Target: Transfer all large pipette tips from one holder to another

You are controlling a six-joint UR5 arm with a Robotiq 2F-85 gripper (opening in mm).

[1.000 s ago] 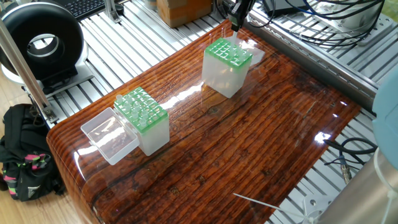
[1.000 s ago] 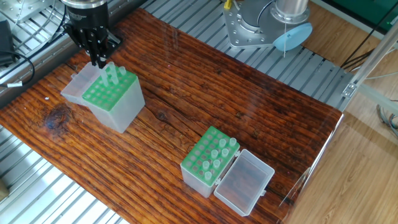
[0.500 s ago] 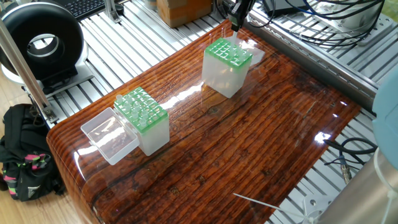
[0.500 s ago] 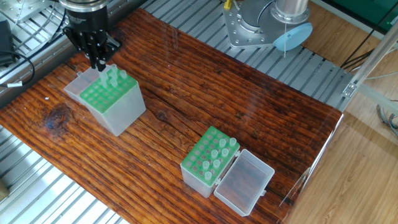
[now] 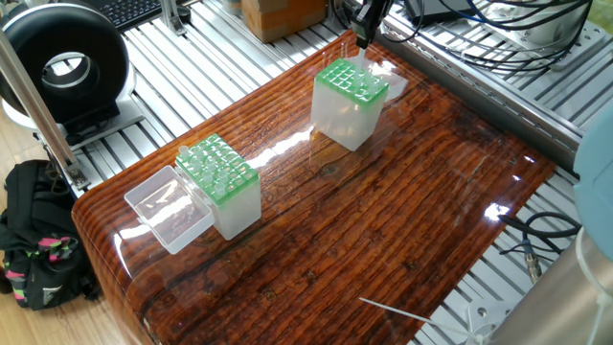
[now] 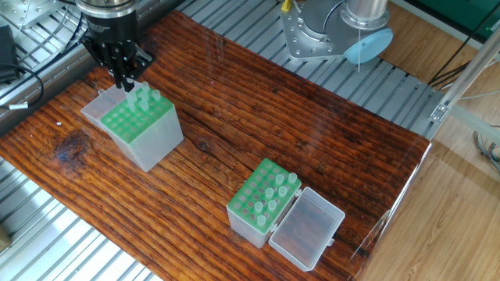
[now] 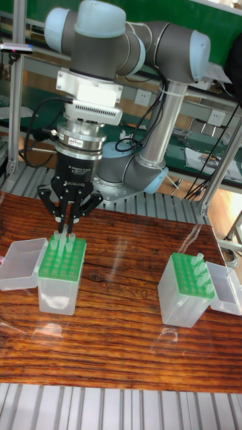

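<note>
Item: gripper (image 7: 66,232), upper left of the tall fixed view. It points straight down over the back row of the left holder (image 7: 60,275), fingers drawn narrow around the top of a large pipette tip (image 7: 68,243). Whether they are truly clamped on it I cannot tell. The vertical pose suits tips that sit upright in grid holes.

Item: large pipette tips, left-hand holder (image 6: 139,125), upper left of the other fixed view. A small cluster (image 6: 145,97) stands at the rear corner, under the gripper; remaining holes are empty.

Item: second holder (image 6: 263,202), lower centre of that view, well apart from the first. Several tips (image 6: 278,188) stand in it. Its clear lid (image 6: 307,228) lies hinged open beside it, giving access from above.

Item: wooden table (image 6: 328,148), bearing both holders.
</note>
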